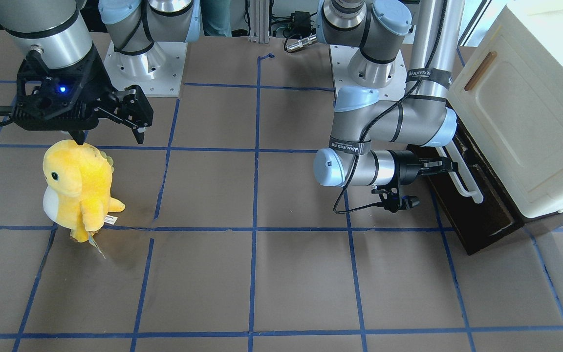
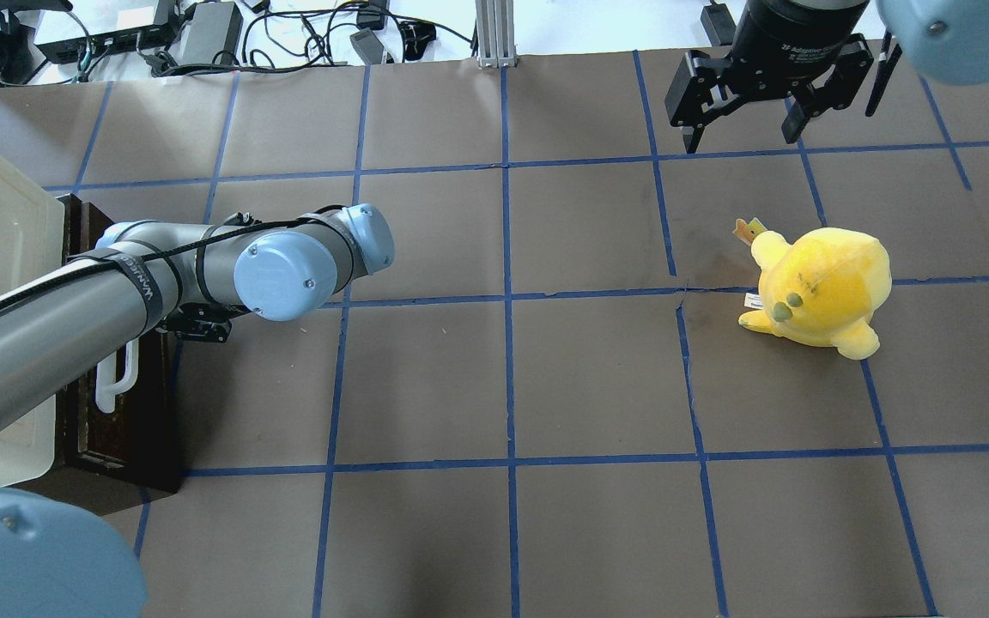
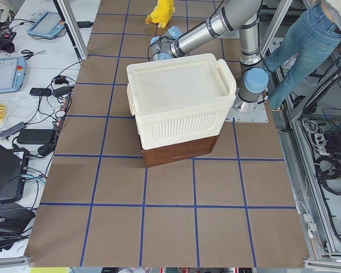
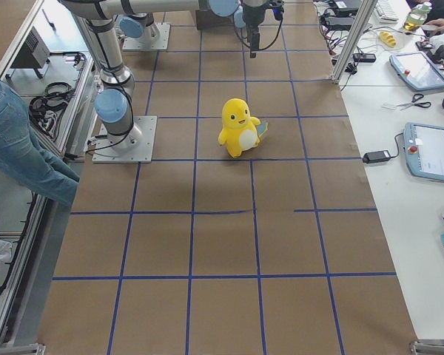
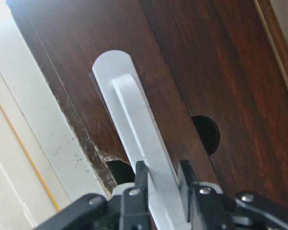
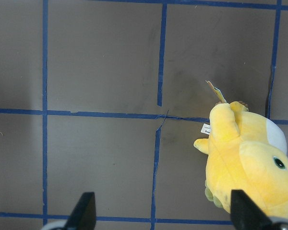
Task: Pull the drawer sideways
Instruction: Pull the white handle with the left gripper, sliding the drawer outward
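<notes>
**Left pincer clamped on the drawer handle**

Your left pincer (image 5: 162, 178) is on the bar. Its two black fingers (image 5: 140, 175) sit either side of the white handle (image 5: 134, 120), squeezed narrow against it, near the middle of the bar. Right behind the fingertips is the drawer (image 1: 487, 220), and its dark brown front fills the wrist view. There's a round hole (image 5: 207, 135) in the wood just beside the grip. The cream cabinet (image 1: 521, 107) rises above the drawer, higher than the pincer. You can't tell from these views whether the drawer is out at all.

Over on the other side, your right pincer (image 6: 163, 213) hangs spread wide, holding nothing, above the brown table (image 1: 286, 283). A yellow plush toy (image 6: 249, 167) stands upright below it, off towards one finger and not touching it.
</notes>
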Action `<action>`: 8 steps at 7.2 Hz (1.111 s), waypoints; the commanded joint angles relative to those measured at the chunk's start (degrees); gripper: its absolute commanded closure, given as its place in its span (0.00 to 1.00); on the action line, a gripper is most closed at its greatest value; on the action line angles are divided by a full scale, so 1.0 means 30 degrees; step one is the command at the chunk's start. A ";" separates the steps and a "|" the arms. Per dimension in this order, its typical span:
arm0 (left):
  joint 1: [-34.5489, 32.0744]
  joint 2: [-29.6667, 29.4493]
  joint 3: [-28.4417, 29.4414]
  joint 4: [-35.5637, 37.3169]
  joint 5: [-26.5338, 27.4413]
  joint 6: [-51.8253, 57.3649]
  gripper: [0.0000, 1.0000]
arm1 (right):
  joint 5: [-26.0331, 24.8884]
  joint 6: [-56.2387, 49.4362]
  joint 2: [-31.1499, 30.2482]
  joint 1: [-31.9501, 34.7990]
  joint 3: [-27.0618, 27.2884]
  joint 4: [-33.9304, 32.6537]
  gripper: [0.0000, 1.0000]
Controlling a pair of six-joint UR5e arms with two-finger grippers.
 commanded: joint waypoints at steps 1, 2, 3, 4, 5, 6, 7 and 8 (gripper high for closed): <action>-0.0341 -0.0002 0.0022 -0.0074 0.0006 0.0077 0.92 | 0.0001 0.0003 0.0000 0.0001 -0.0001 0.0000 0.00; -0.0401 -0.0003 0.0022 -0.0074 0.0006 0.0077 0.92 | 0.0001 -0.0026 0.0000 0.0001 -0.0001 0.0000 0.00; -0.0401 -0.0032 0.0022 -0.0074 0.0006 0.0077 0.92 | 0.0001 -0.0027 0.0000 0.0001 -0.0001 0.0000 0.00; -0.0430 -0.0032 0.0022 -0.0074 0.0006 0.0077 0.92 | -0.0028 0.0002 0.0000 0.0001 -0.0001 0.0000 0.00; -0.0518 -0.0032 0.0022 -0.0103 0.0006 0.0106 0.92 | 0.0000 0.0003 0.0000 0.0001 -0.0001 0.0000 0.00; -0.0837 -0.0032 0.0022 -0.0074 -0.0023 0.0106 0.92 | 0.0001 0.0003 0.0000 0.0001 -0.0001 0.0000 0.00; -0.1073 -0.0061 0.0051 -0.0074 -0.0052 0.0106 0.92 | 0.0001 0.0003 0.0000 0.0001 -0.0001 0.0000 0.00; -0.1191 -0.0090 0.0051 -0.0074 -0.0052 0.0106 0.92 | 0.0001 0.0003 0.0000 0.0001 -0.0001 0.0000 0.00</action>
